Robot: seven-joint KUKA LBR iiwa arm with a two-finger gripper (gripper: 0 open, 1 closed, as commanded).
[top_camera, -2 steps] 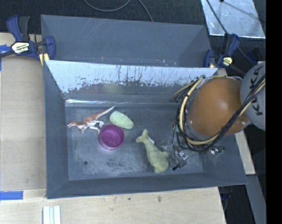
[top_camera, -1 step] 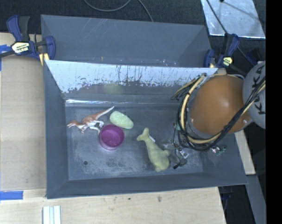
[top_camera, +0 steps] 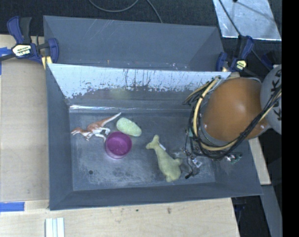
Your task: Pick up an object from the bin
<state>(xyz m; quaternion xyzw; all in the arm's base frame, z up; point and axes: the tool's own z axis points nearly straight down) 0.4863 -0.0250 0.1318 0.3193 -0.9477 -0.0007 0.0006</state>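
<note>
The gripper (top_camera: 191, 166) sits at the bin's (top_camera: 139, 194) near right, just beside a yellow-green toy whale (top_camera: 165, 163); whether it grasps anything cannot be told. Farther left lie a purple cup (top_camera: 118, 145), a pale green lump (top_camera: 128, 127) and a toy dinosaur (top_camera: 92, 128).

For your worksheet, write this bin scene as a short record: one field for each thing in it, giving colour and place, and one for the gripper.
bin: grey metal
dinosaur toy: orange and white, back left of the floor
oval lump: pale green, just right of the dinosaur toy
round cup: purple, in front of the oval lump
whale-shaped toy: yellow-green, right of the middle
gripper: low at the floor's right end, close beside the whale-shaped toy
</note>
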